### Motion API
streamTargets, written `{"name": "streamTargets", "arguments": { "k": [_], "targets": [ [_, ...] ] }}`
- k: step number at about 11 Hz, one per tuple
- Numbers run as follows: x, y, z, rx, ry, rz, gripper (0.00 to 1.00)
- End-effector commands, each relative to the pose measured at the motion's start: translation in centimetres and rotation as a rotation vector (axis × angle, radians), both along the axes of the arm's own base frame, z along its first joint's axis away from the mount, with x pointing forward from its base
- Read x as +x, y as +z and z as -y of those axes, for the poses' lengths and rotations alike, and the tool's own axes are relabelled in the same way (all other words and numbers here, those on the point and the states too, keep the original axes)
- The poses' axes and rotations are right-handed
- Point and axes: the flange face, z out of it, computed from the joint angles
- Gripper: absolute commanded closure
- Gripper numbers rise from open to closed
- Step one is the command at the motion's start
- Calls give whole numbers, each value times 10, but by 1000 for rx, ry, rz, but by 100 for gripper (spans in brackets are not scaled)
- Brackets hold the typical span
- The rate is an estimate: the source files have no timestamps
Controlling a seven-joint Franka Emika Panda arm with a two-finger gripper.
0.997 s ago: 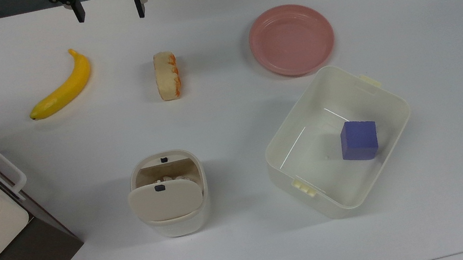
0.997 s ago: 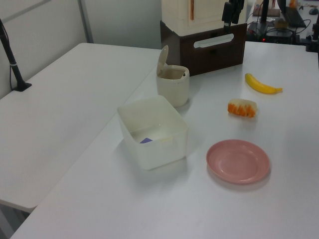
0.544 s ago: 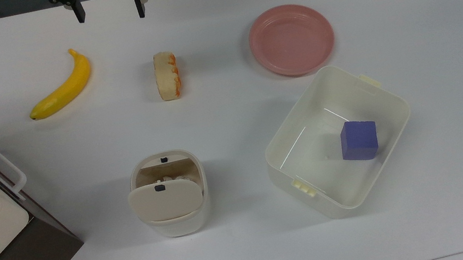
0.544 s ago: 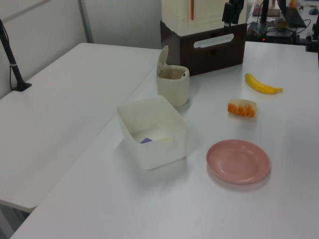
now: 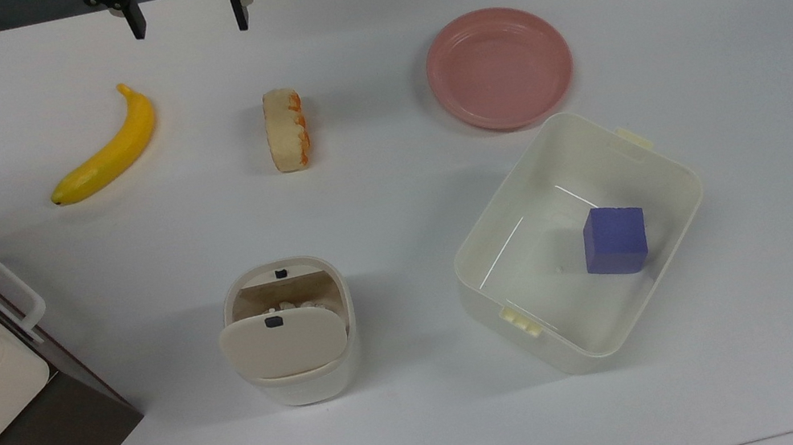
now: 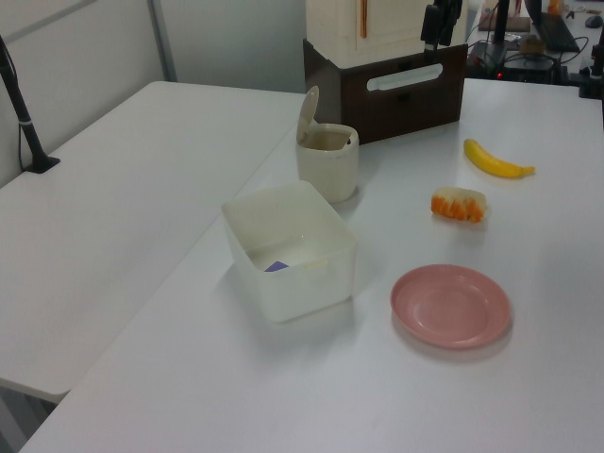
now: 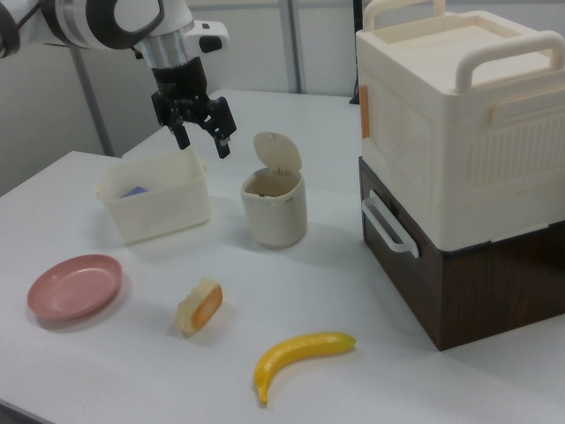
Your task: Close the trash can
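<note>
White table (image 5: pixel 752 111): bears everything, gripper high over its far edge in the top view.
Tub (image 5: pixel 659 164): lidless, blue cube (image 5: pixel 616 239) inside, just beside the trash can on the top view's right.
Trash can (image 5: pixel 302 382): near middle of the table in the top view; lid (image 5: pixel 283 344) hinged up, mouth open.
Gripper (image 7: pixel 200 135): fingers spread wide, holding nothing, well apart from the can.
Advice: come in behind the raised lid and push it forward and down, gently, so the light can does not tip.
</note>
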Motion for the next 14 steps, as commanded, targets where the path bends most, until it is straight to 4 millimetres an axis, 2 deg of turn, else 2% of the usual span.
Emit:
{"name": "streamTargets", "arguments": {
  "k": [1, 6, 7, 8, 9, 11, 12, 14],
  "targets": [
    [-6, 1, -1, 13, 21, 4, 0],
    [-5, -1, -4, 13, 27, 1, 0],
    [-4, -3, -8, 2, 33, 0, 4],
    [0, -4, -10, -9, 42, 18, 54],
    [10, -9, -13, -24, 44, 104, 100],
    [29, -25, -23, -97, -39, 255, 100],
    [43, -40, -47, -85, -133, 313, 100],
    [66, -49, -55, -72, -450, 488, 100]
  ]
}}
